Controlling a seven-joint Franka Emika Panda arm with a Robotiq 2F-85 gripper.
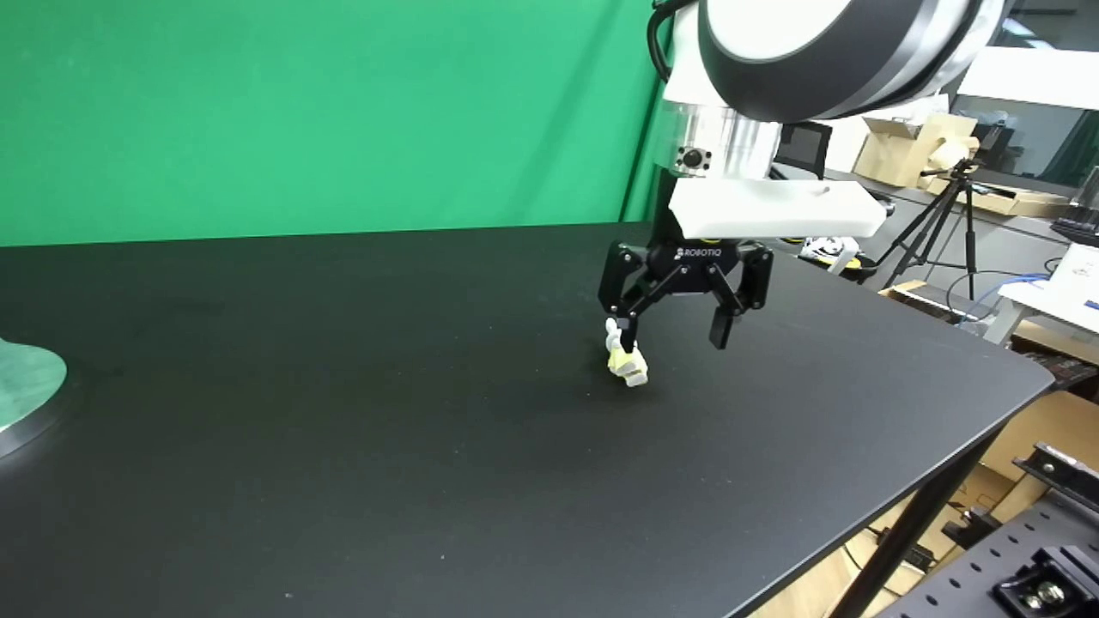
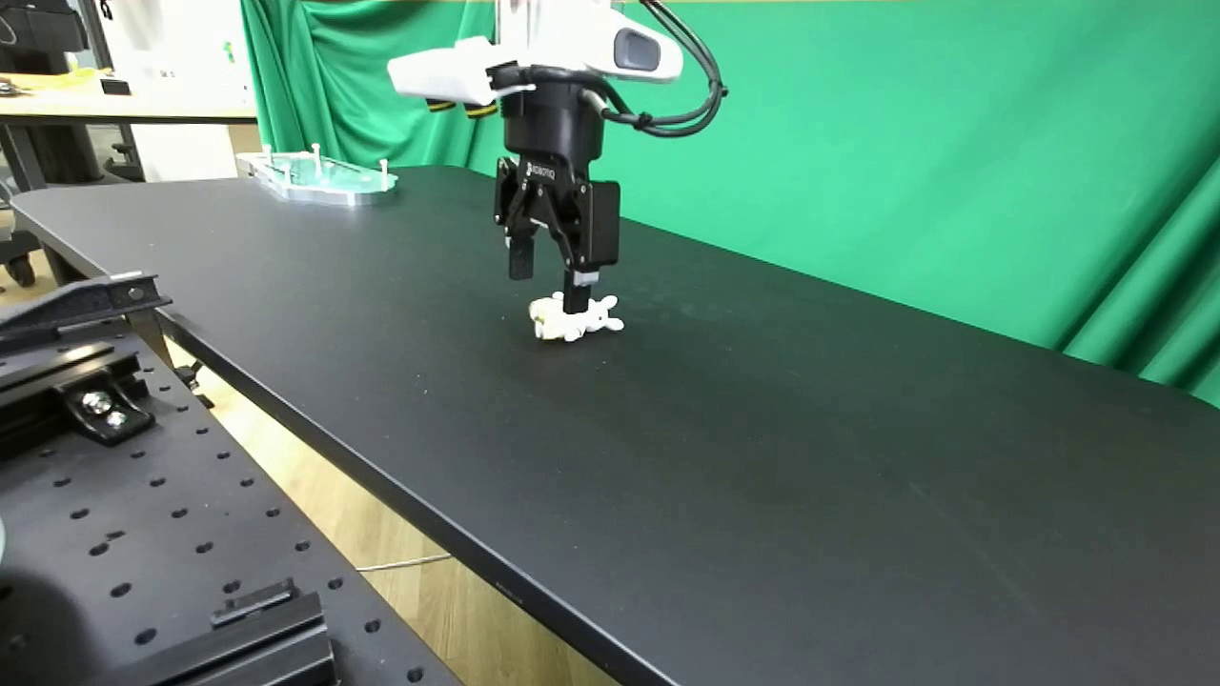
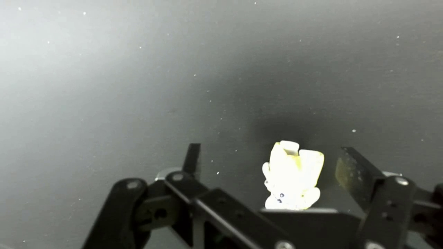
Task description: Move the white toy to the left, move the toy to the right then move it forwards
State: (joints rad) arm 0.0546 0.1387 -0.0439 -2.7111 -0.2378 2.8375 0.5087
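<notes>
The white toy (image 1: 628, 367) is a small cream-white figurine with yellowish parts, lying on the black table. It also shows in an exterior view (image 2: 551, 318) and in the wrist view (image 3: 294, 176). My gripper (image 1: 675, 345) points down just above the table, and it also shows in an exterior view (image 2: 549, 291). Its fingers are spread wide. In the wrist view the toy appears between the fingers (image 3: 270, 157), nearer the right-hand one, with a gap on both sides. One finger covers part of the toy in both exterior views. The toy's lower end is hidden in the wrist view.
The black table (image 1: 343, 481) has a long edge beside a perforated metal plate (image 2: 238, 476). A pale green round disc (image 1: 26, 378) stands at the left edge. A clear greenish tray with pegs (image 2: 324, 181) stands on the table's far end. A green curtain (image 1: 300, 120) hangs behind.
</notes>
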